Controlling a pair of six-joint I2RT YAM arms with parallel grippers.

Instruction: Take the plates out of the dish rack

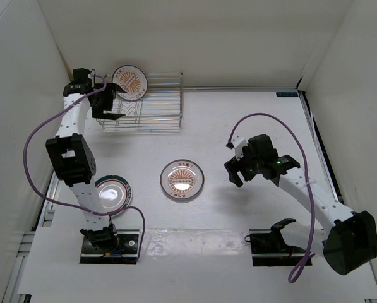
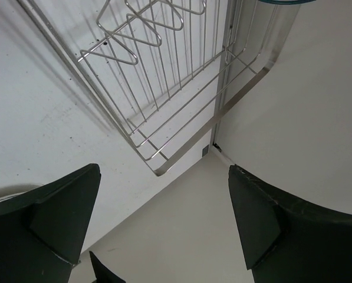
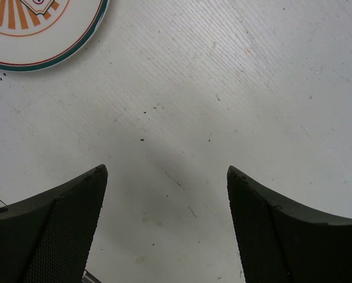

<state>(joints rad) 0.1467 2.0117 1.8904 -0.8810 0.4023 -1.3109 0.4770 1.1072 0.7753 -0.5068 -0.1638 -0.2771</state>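
Dish rack (image 1: pixel 156 108) holds one plate (image 1: pixel 129 82), seemingly upright; left gripper (image 1: pixel 112 105) and right gripper (image 1: pixel 233 172) both open.

- Right wrist view: the sunburst plate (image 3: pixel 40 29) runs off the top and left edges. Only an arc of its rim and some orange rays show.
- Left wrist view: the rack (image 2: pixel 164 88) is cut off by the top edge. Only a sliver of the upright plate (image 2: pixel 288 2) shows, a bit of dark rim.
- Top view: the left arm (image 1: pixel 71 158) covers the left side of the plain plate (image 1: pixel 115 192). The print on the plates is too small to read.
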